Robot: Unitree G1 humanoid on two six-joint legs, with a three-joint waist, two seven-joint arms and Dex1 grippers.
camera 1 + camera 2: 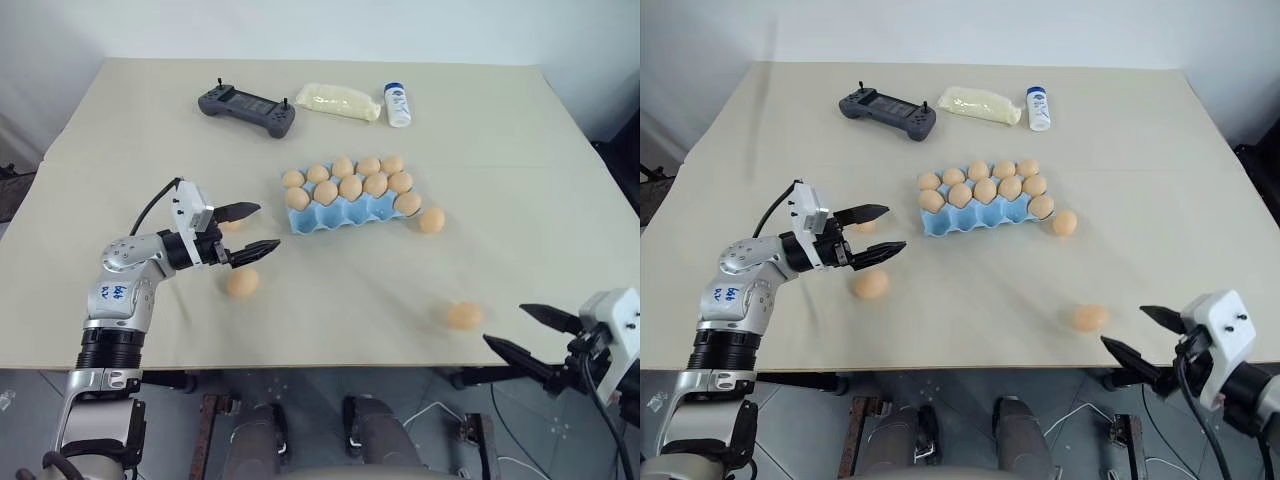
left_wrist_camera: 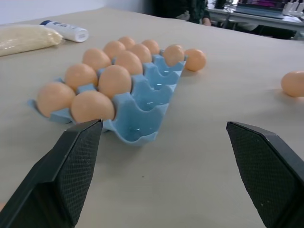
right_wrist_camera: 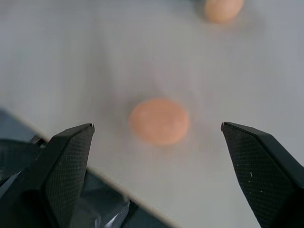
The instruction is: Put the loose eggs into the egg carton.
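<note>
The light blue egg carton (image 1: 340, 216) lies mid-table with several tan eggs in its back rows and bare wells along the front. Loose eggs lie around it. One egg (image 1: 432, 220) rests by the carton's right end. Another egg (image 1: 465, 316) is near the table's front edge. A third egg (image 1: 242, 283) lies just in front of my left gripper. One more egg (image 1: 231, 227) peeks out behind the left gripper's fingers. My left gripper (image 1: 269, 226) hovers open left of the carton, pointing at it, holding nothing. My right gripper (image 1: 505, 325) is open and empty at the front edge, right of the front egg (image 3: 159, 120).
At the back of the table sit a black game controller (image 1: 246, 108), a pale yellow bag (image 1: 339, 101) and a white bottle (image 1: 397, 105). The table's front edge (image 1: 330, 365) runs under my right gripper.
</note>
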